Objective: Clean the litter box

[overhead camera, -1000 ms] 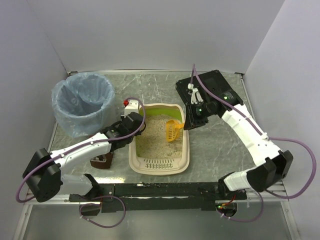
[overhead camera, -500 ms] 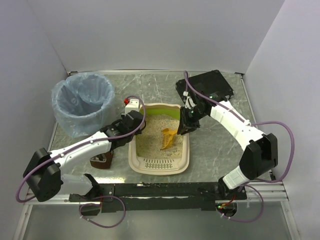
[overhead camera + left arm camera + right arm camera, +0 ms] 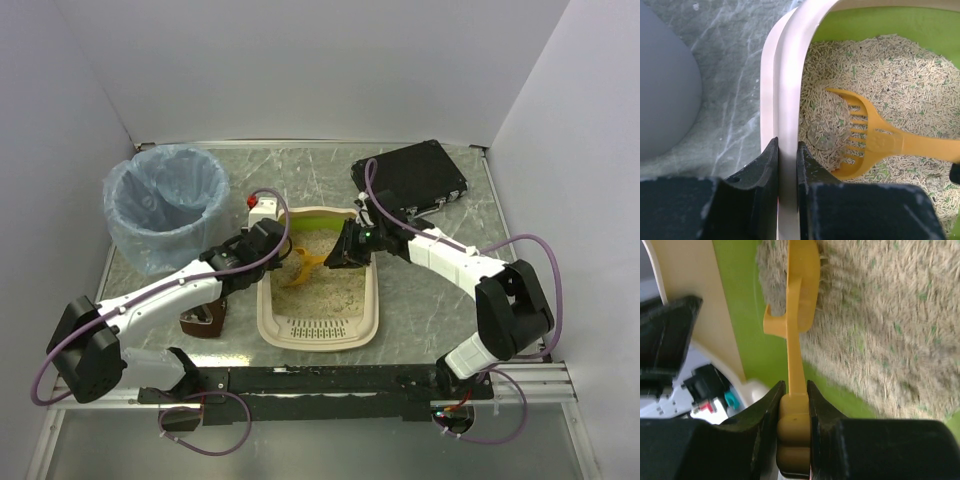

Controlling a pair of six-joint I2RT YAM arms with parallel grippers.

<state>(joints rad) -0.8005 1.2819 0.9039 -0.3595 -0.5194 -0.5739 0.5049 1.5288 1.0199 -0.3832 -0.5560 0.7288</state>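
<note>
The beige litter box point(image 3: 268, 318) with a lime-green inner wall lies mid-table, filled with sandy granules. My left gripper point(image 3: 272, 250) is shut on its left rim point(image 3: 785, 75), one finger inside and one outside point(image 3: 787, 147). My right gripper point(image 3: 345, 250) is shut on the handle of a yellow slotted scoop point(image 3: 305, 265), reaching in from the right. The scoop's head point(image 3: 875, 142) is dug into the granules near the left wall, against a greyish clump point(image 3: 822, 135). In the right wrist view the scoop point(image 3: 801, 280) points away from the right gripper point(image 3: 796, 390) along the green wall point(image 3: 740, 315).
A round bin with a blue bag point(image 3: 165, 205) stands at the back left, its side point(image 3: 660, 85) close to the box. A black case point(image 3: 410, 175) lies at the back right. A small white device point(image 3: 264, 210) sits on my left wrist, and a brown object point(image 3: 205, 322) lies under the left arm.
My right arm has swung left from beside the black case, carrying the scoop across the box from its right side to its left and down into the granules. The left gripper has stayed put.
</note>
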